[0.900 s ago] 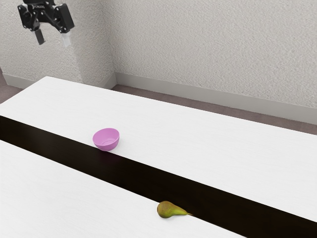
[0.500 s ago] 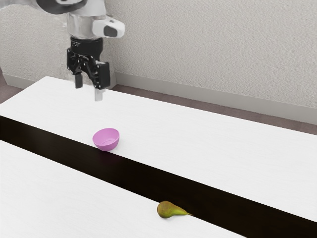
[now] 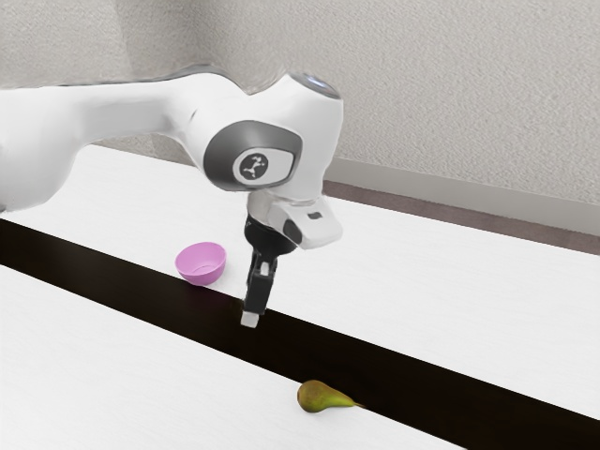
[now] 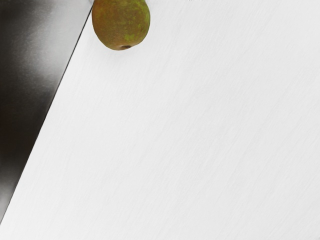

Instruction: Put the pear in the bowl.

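Note:
My gripper hangs above the dark strip in the exterior view, seen edge-on, up and to that view's left of the pear. The green-brown pear lies on its side by the strip's near edge, its stem toward the exterior view's right. A gap separates it from the gripper. In the wrist view the pear shows its rounded bottom end. The pink bowl stands upright at the strip's far edge, with its inside visible.
A white table is crossed by a long dark strip. My arm spans the exterior view's upper left, above the table's far part. A textured wall rises behind the table.
From the exterior view's upper left, my hand has swung toward its right and come down past the bowl, closer to the pear, turning on the way. Bowl and pear have stayed put.

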You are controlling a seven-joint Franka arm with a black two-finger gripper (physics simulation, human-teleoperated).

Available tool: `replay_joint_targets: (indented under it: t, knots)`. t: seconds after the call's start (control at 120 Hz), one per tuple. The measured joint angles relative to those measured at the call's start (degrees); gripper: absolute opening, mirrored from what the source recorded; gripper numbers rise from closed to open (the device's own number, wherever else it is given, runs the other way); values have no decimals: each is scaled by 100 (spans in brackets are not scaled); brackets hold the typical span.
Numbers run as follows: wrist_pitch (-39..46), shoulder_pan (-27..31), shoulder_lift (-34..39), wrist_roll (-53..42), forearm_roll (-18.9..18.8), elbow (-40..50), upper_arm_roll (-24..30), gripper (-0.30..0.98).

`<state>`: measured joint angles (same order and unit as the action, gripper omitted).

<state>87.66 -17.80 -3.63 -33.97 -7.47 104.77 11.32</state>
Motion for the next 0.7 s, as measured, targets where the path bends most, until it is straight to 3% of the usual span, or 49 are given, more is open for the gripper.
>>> replay_joint_targets:
  t: [0.1, 0.225, 0.367, 0.433, 0.7]
  knots:
    - [618, -47, 13, -771, 333, 574, 72, 69]
    - [1478, -157, 795, -1552, 1358, 1470, 88, 69]
    - [2382, -126, 904, -2005, 2103, 1783, 33, 69]
    - [2655, -96, 855, -1964, 2198, 1848, -19, 69]
    - [2942, -107, 428, -1079, 1896, 2079, -42, 69]
